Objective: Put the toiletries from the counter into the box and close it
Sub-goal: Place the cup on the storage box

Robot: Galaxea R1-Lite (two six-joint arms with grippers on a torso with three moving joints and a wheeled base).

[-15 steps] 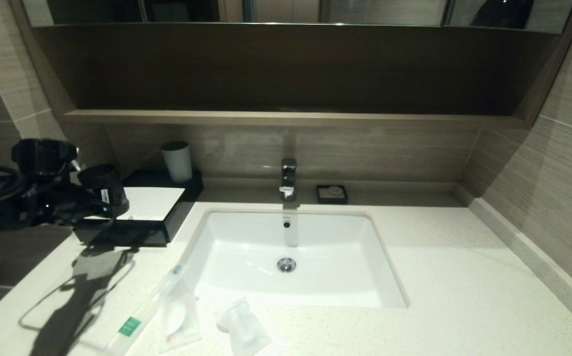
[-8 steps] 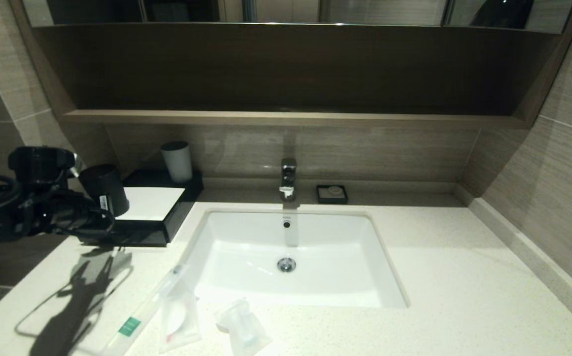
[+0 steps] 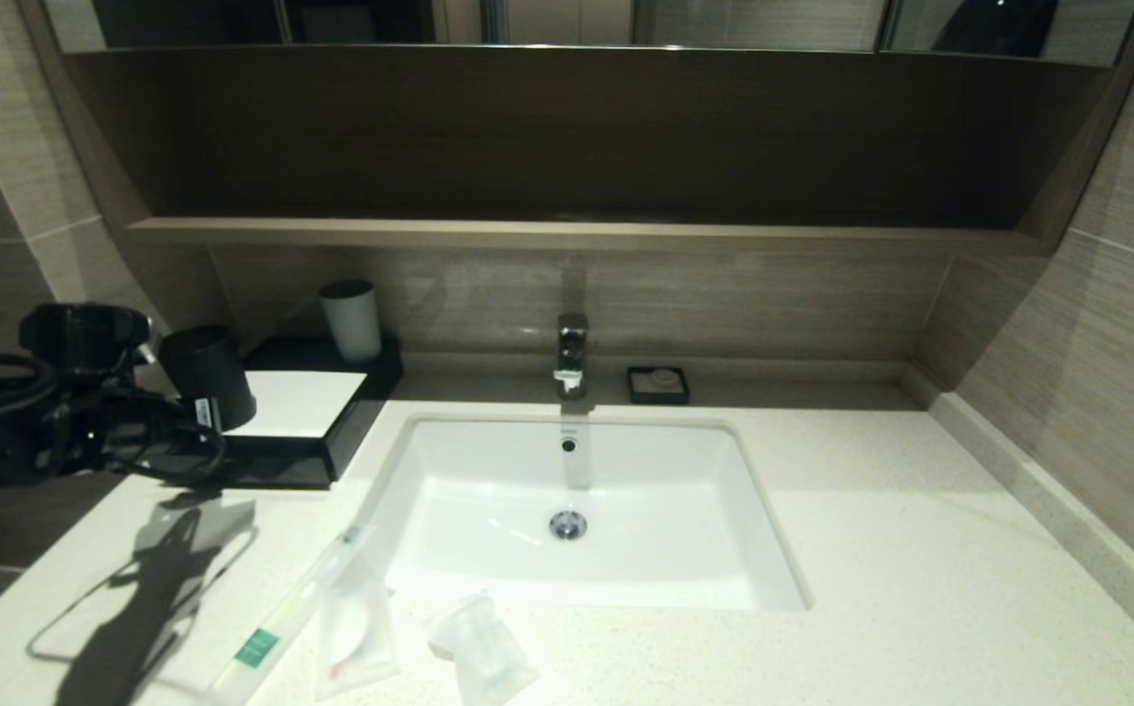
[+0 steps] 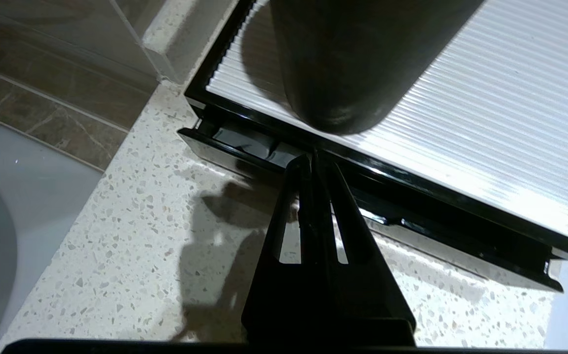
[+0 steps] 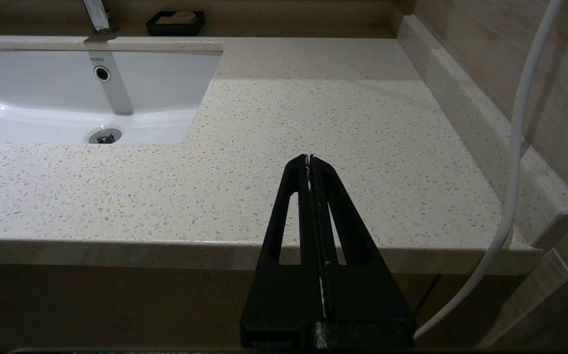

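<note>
Left end effector [image 4: 313, 160] pinched fully together, nothing visibly between its fingers, tips right at the front lip of the box's drawer [image 4: 244, 147], which stands slightly pulled out from the box [image 4: 461, 211]. Whether tips touch that lip or only hover at it, cannot tell. Seen from the head, same end effector [image 3: 189, 446] low at the box's front left corner, arm reaching in from the left edge, shadow thrown on the surface [image 3: 871, 549] below it. Box [image 3: 332, 436] at the back left of the surface, white ribbed top panel [image 3: 297, 402] facing up, a dark cup [image 3: 206, 375] on the panel's left part and a pale cup [image 3: 351, 319] on the black tray behind. Toiletries all out on the surface near its front edge, well apart from the box: toothbrush packet [image 3: 278, 613] lying diagonally with its green label toward the front, a flat packet [image 3: 356, 628] overlapping it on its right side, another small packet [image 3: 479, 647] just right of that, before the basin [image 3: 577, 510]. Tap [image 3: 572, 353] behind the basin, soap dish [image 3: 658, 383] to its right. Right end effector [image 5: 309, 160] also closed tight and empty, held off the front right of the surface, away from everything.
</note>
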